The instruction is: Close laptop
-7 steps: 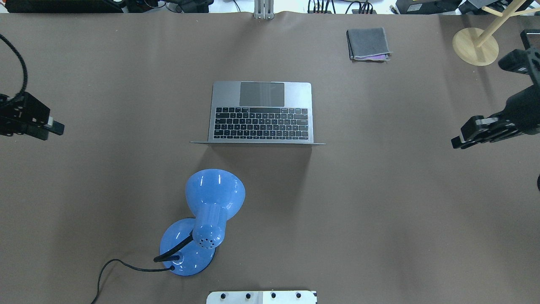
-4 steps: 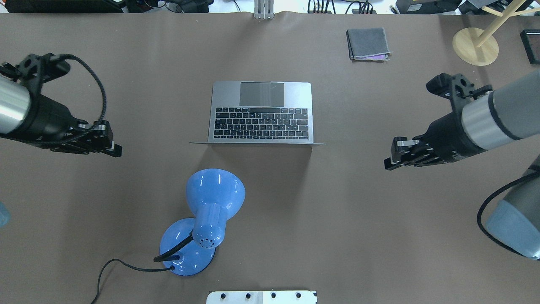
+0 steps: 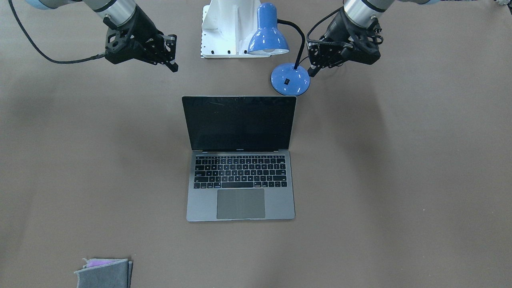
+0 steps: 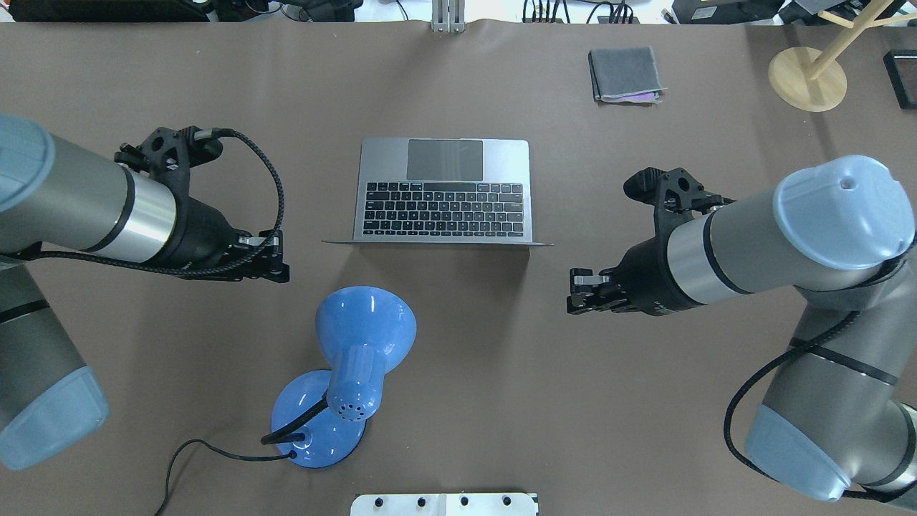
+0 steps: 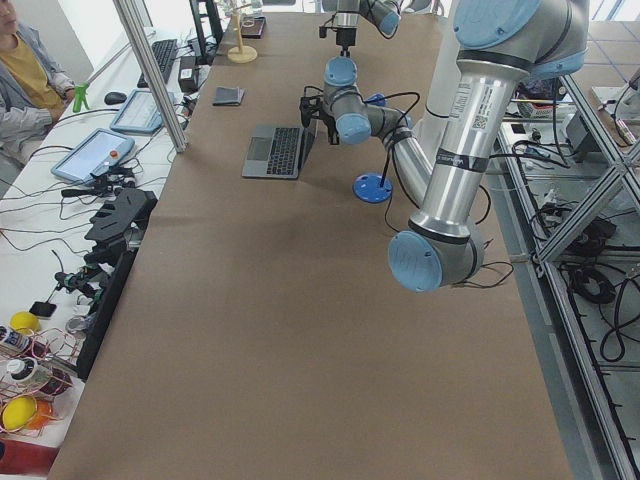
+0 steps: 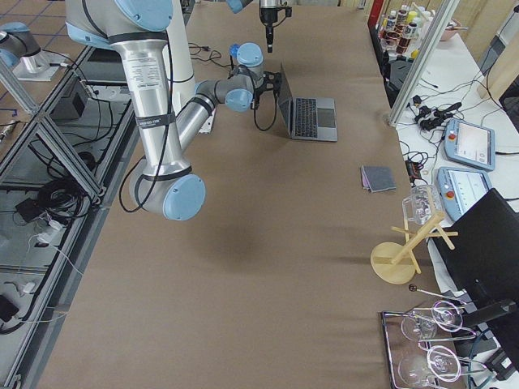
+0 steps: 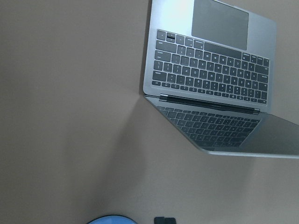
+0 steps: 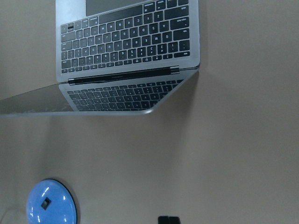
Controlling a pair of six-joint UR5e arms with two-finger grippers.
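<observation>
Slim space-grey metal laptop [image 4: 444, 190] sits mid-table at my 12 o'clock, open, black screen about upright, back of the lid facing me. My left gripper [image 3: 312, 71] at its 8 o'clock and right gripper [image 3: 174, 67] at 4 o'clock both look clenched and empty, likely staged behind the lid to push it down.

The brown table [image 4: 645, 401] carries an open laptop [image 4: 444, 190] between the left tool [image 4: 279, 269] and right tool [image 4: 574, 294], a blue lamp [image 4: 362, 337] near the left tool, and a folded grey cloth [image 4: 625, 74] well beyond the right tool.
</observation>
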